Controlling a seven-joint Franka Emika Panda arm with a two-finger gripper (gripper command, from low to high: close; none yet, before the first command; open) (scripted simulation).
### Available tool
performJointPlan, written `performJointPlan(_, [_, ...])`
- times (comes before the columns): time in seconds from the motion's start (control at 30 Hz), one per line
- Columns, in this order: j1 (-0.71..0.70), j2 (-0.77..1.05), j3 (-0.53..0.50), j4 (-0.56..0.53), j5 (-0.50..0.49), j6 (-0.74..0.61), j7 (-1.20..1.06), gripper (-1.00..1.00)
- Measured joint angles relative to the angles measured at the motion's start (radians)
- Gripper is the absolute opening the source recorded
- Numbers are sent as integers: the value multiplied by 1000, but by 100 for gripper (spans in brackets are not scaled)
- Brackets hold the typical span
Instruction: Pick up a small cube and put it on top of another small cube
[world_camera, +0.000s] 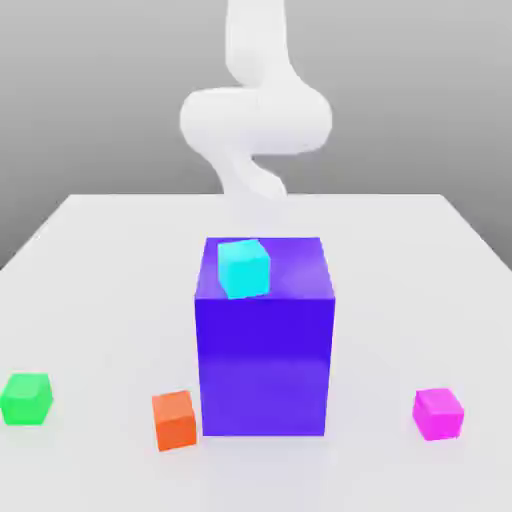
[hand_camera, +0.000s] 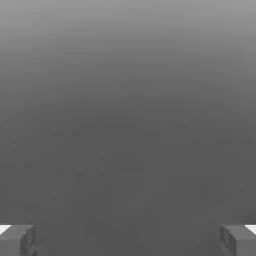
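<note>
The small magenta cube (world_camera: 438, 413) rests on the white table (world_camera: 100, 280) near the front, at the exterior view's right. A cyan small cube (world_camera: 244, 267) sits on top of a large blue block (world_camera: 265, 370) in the middle. My white arm (world_camera: 255, 115) curls above the table's far edge, behind the block and well away from the magenta cube. In the hand view my gripper (hand_camera: 128, 240) is open: its two grey fingertips (hand_camera: 17, 240) stand wide apart with nothing between them, against plain grey background.
An orange cube (world_camera: 175, 419) lies close to the blue block's front corner on the exterior view's left. A green cube (world_camera: 26, 398) sits further left near the table edge. The large block stands between the arm and the front cubes.
</note>
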Motion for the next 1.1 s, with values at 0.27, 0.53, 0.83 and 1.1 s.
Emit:
performJointPlan(0.27, [122,298,65,-88,130,136,40,0])
performJointPlan(0.53, [202,587,186,-178,136,278,167,0])
performJointPlan(0.83, [365,907,165,-265,-142,455,498,0])
performJointPlan(1.1, [428,1081,91,-235,-222,590,565,-100])
